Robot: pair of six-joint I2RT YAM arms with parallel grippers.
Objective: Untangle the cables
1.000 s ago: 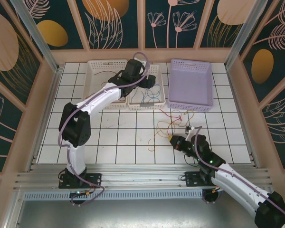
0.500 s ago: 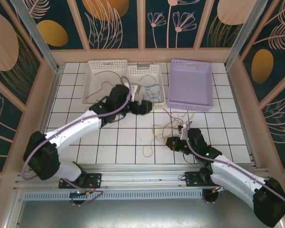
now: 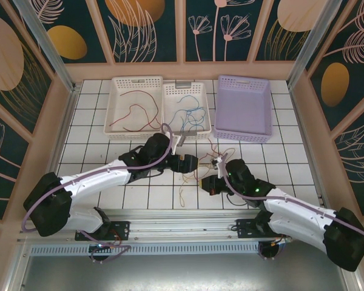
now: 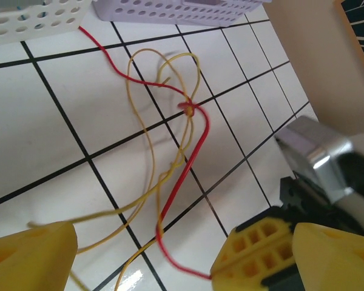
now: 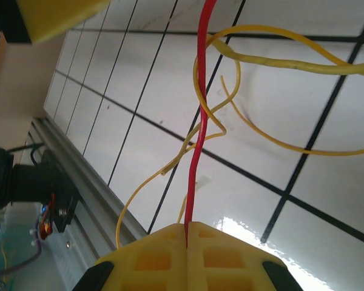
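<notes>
Your left gripper [image 3: 191,162] has come away from the white basket [image 3: 136,79] since a second ago. It now sits low over the tiled table [image 3: 291,170], just in front of that basket and close beside the right gripper [image 3: 210,183]. The right gripper has itself shifted leftward, drawing the tangle [image 3: 211,154] with it.

Findings, left wrist view:
- The left gripper [image 4: 182,254] has its yellow fingers [image 4: 30,257] spread wide, with nothing between them.
- The red cable [image 4: 191,157] and the yellow cable [image 4: 148,151] lie on the tiles under that gap.
- The two cables cross at a small knot [image 4: 189,109].
- The right gripper [image 4: 255,254] is in shot at the red cable's near end.

Findings, right wrist view:
- The right gripper [image 5: 187,239] has its fingers pressed together, and the red cable [image 5: 197,121] is pinched in the seam between them.
- The yellow cable [image 5: 273,54] loops loosely around the red cable (whether it binds or merely crosses, you cannot tell from here).

Other cables lie in the white basket. A red wire [image 3: 133,112] is in the left compartment, and blue and green wires [image 3: 191,115] are in the right. The purple basket [image 3: 246,136] stands just beside it.
</notes>
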